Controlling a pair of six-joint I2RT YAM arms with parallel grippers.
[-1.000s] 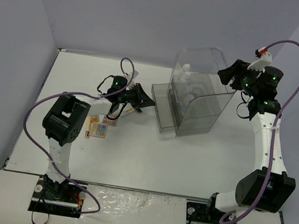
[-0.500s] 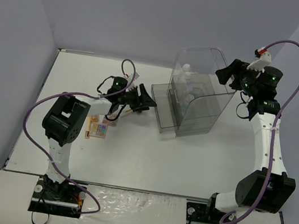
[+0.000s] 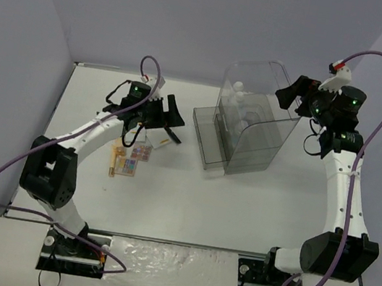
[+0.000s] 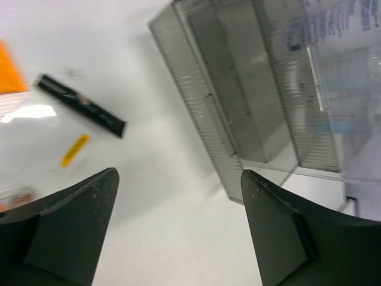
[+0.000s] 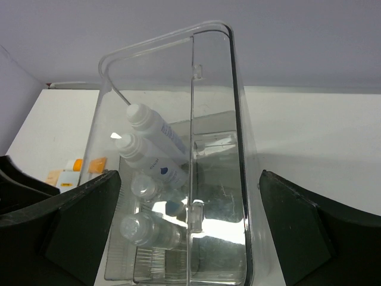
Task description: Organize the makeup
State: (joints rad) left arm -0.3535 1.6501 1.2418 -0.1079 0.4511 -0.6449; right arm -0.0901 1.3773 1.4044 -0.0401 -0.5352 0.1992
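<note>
Two white bottles (image 5: 152, 143) lean inside the clear case, with two small clear bottles (image 5: 141, 226) below them. The multicolour eyeshadow palette (image 3: 133, 160) and the beige tube (image 3: 112, 160) lie on the table left of centre. The black slim tube (image 4: 81, 105) lies on the table, with a corner of the orange flat case (image 4: 9, 70) beside it. My left gripper (image 4: 178, 179) is open and empty above bare table, between these items and the case's drawer. My right gripper (image 5: 189, 179) is open and empty, its fingers wide on either side of the case top.
The large clear plastic case (image 3: 254, 117) stands at centre right. Its smoky drawer (image 3: 210, 137) is pulled out toward the left and also shows in the left wrist view (image 4: 229, 119). The table's far edge meets a grey wall; walls also close in the sides.
</note>
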